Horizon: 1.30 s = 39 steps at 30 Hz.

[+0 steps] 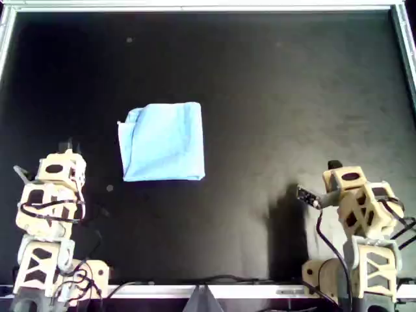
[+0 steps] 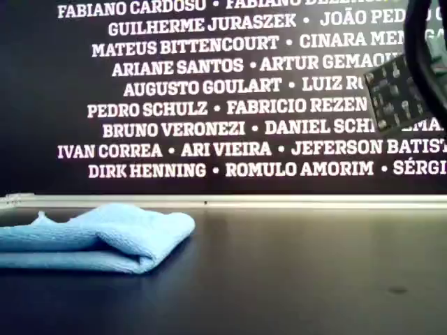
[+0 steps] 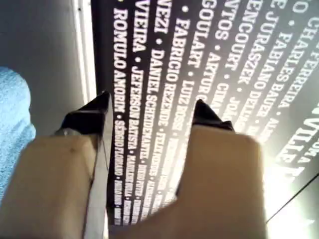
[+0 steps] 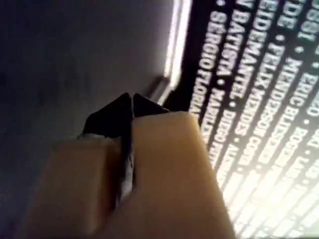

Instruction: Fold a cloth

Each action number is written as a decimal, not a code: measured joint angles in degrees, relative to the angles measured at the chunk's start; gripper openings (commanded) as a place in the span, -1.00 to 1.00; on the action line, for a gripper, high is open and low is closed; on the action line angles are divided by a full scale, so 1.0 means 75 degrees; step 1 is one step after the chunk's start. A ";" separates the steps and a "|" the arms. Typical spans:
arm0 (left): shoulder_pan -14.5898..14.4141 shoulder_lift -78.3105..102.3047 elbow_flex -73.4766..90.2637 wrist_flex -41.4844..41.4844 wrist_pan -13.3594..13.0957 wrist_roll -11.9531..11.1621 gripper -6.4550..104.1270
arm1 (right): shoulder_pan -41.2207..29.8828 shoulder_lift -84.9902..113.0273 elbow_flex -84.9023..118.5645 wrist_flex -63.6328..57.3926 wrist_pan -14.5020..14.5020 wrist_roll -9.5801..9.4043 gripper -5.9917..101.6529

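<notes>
Black matting covers the whole table (image 1: 273, 97), edged by a pale metal rail, and behind it in the exterior view stands a dark wall (image 2: 209, 91) printed with rows of white names. Going across the overhead view from its left: the left arm sits folded back near the lower left corner, its left gripper (image 3: 152, 112) raised off the surface with the two dark fingertips (image 3: 94, 112) spread apart and nothing between them. Just past it, toward the middle of the table, lies the cloth (image 1: 162, 142) — light blue, folded over into a rough square, one edge slightly rumpled. In the exterior view it rests flat at that view's left, its layers stacked with a rounded fold facing the open table. Well apart, near the overhead view's lower right corner, the right arm is drawn back too — its right gripper (image 4: 130, 107) lifted clear, fingertips pressed together on nothing.
</notes>
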<state>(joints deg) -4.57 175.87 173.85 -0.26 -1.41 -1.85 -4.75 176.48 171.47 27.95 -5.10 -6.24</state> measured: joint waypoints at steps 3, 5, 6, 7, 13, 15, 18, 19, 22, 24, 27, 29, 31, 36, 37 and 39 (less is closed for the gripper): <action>0.0000 0.0000 0.0000 0.0316 0.0000 0.0000 0.16 | -0.0047 0.0000 0.0176 0.0000 0.0000 0.0000 -0.90; 0.0000 0.0023 0.0000 0.0820 0.0000 0.0000 0.16 | -0.0047 0.0000 0.0211 0.0000 0.0000 0.0000 -0.90; 0.0000 0.0023 0.0000 0.1137 0.0000 0.0000 0.16 | -0.0047 0.0000 0.0211 0.0000 0.0000 0.0000 -0.90; 0.0000 0.0023 0.0000 0.1465 0.0000 0.0000 0.16 | -0.0047 0.0000 0.0211 0.0000 0.0000 0.0023 -0.90; 0.0035 0.0059 0.0000 0.3598 0.0000 0.0012 0.16 | -0.0047 0.0000 0.0223 0.0012 -0.0059 0.0023 -0.90; 0.0035 0.0070 0.0000 0.4242 0.0000 0.0012 0.16 | -0.0047 0.0000 0.0223 0.0035 -0.0059 0.0023 -0.90; 0.0035 0.0070 0.0000 0.4980 0.0000 0.0012 0.16 | -0.0047 0.0000 0.0223 0.0387 -0.0059 0.0023 -0.90; 0.0035 0.0070 0.0000 0.5168 0.0000 0.0012 0.16 | -0.0047 0.0000 0.0223 0.0621 -0.0059 0.0023 -0.90; 0.0035 0.0070 0.0000 0.5637 0.0000 0.0012 0.16 | 0.0012 0.0000 0.0223 0.1195 -0.0059 0.0023 -0.90; 0.0035 0.0070 0.0000 0.5941 0.0000 0.0012 0.16 | 0.0023 0.0000 0.0223 0.1441 -0.0059 -0.0012 -0.91; 0.0035 0.0070 0.0000 0.6211 0.0000 0.0012 0.16 | 0.0023 0.0000 0.0223 0.1594 -0.0059 -0.0012 -0.91; 0.0035 0.0070 0.0000 0.6270 0.0012 0.0012 0.16 | 0.0023 0.0000 0.0223 0.1629 -0.0059 -0.0012 -0.91; 0.0035 0.0070 0.0000 0.6281 0.0047 0.0047 0.16 | 0.0023 0.0000 0.0223 0.1629 -0.0059 -0.0012 -0.91; 0.0035 0.0070 0.0000 0.6281 0.0047 0.0012 0.16 | 0.0023 0.0000 0.0223 0.1629 -0.0059 -0.0012 -0.91; 0.0035 0.0070 0.0000 0.6281 0.0047 0.0012 0.16 | 0.0023 0.0000 0.0223 0.1629 -0.0059 -0.0012 -0.91; 0.0035 0.0070 0.0000 0.6281 0.0047 0.0000 0.16 | 0.0023 0.0000 0.0223 0.1629 -0.0059 -0.0012 -0.91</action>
<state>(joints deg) -4.31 176.40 173.85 46.85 -1.05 -1.85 -4.57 176.48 173.14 40.17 -5.54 -6.33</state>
